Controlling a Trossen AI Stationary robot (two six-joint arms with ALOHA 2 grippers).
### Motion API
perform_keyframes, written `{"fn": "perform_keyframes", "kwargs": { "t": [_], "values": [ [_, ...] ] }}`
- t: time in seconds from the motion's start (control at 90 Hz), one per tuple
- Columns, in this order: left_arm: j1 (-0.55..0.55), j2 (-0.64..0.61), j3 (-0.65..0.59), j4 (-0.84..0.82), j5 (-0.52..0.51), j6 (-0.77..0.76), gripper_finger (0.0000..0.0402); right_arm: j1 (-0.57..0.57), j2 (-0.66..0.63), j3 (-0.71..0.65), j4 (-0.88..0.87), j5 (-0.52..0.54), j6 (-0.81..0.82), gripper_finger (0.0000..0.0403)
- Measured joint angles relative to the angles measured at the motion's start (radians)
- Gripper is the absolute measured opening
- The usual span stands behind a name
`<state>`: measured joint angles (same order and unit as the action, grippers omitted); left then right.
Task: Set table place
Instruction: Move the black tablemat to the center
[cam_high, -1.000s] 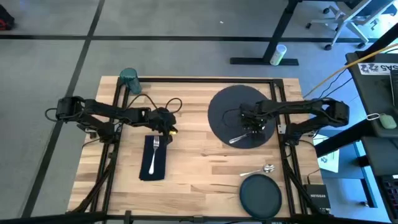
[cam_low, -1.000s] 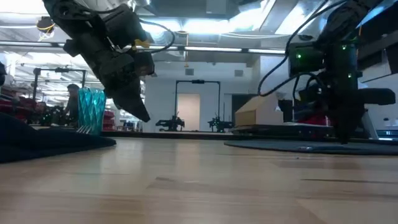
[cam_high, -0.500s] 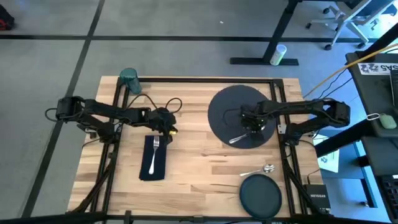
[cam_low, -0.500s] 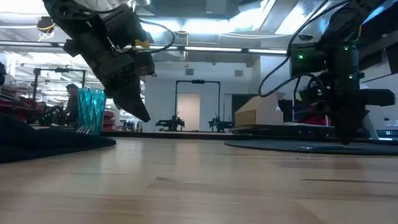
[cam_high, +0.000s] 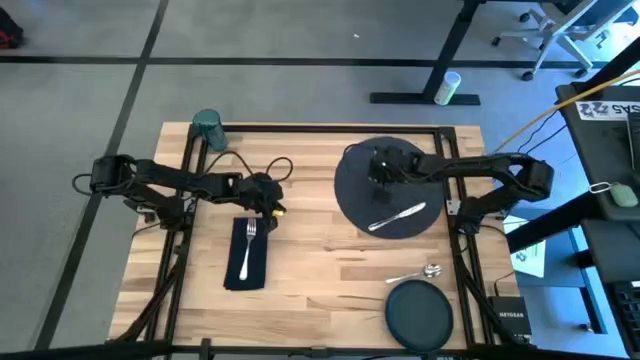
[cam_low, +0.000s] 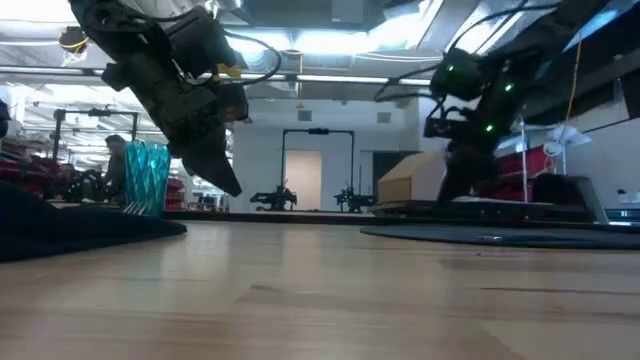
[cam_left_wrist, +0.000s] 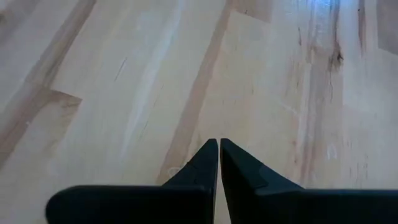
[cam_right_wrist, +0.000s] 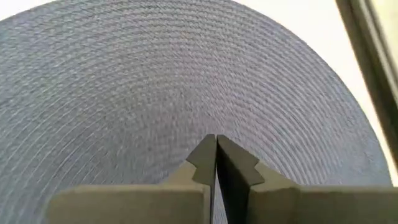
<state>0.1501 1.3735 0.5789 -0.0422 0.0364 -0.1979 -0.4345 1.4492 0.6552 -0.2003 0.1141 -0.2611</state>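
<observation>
Butcher-block tabletop (cam_high: 320, 265) is seen under the left of the two empty pinched claws, right claw (cam_high: 383, 166) over the charger (cam_high: 352, 195), left claw (cam_high: 268, 200) near the napkin (cam_high: 245, 262).

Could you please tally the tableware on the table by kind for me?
Cutlery: 3 (fork, knife, spoon)
Round dishes: 2 (charger, plate)
Napkin: 1
Cup: 1
Total: 7
</observation>
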Motion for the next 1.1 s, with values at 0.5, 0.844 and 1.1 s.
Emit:
{"fn": "perform_keyframes", "kwargs": {
  "t": [0.5,0.844,1.1],
  "values": [
    [0.011,0.0,0.0,0.002,0.0,0.004,0.0001,0.003,0.158,0.003,0.109,-0.232,-0.013,0.0],
    [0.064,0.0,0.0,0.036,0.001,0.042,0.0001,0.043,0.207,0.029,0.144,-0.403,-0.025,0.0],
    [0.069,0.0,0.0,0.059,0.015,0.049,0.0001,0.137,0.329,0.145,0.149,-0.48,-0.044,0.0]
  ]
}}
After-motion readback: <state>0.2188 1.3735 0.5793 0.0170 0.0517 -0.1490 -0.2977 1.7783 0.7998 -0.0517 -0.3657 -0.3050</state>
